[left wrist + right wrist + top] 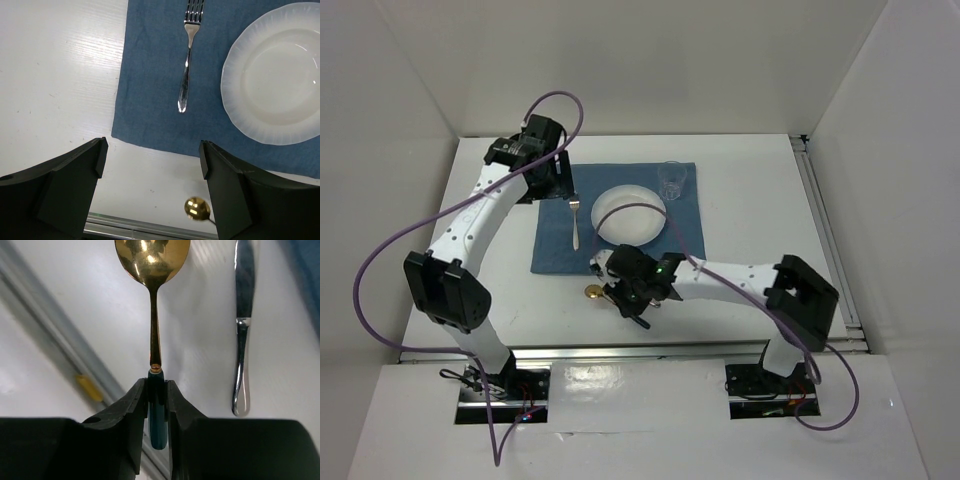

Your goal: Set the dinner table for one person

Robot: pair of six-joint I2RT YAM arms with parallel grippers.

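On the white dinner table lies a blue placemat with a white plate, a silver fork to its left and a clear glass at its far right corner. My right gripper is shut on the teal handle of a gold spoon, just in front of the placemat's near edge. The spoon's bowl points left. A silver knife lies on the table beside the spoon. My left gripper stands open and empty above the placemat's far left corner.
A metal rail runs along the table's front edge, close under the spoon. White walls close in the table at the back and on both sides. From the left wrist, the fork, the plate and the spoon bowl show.
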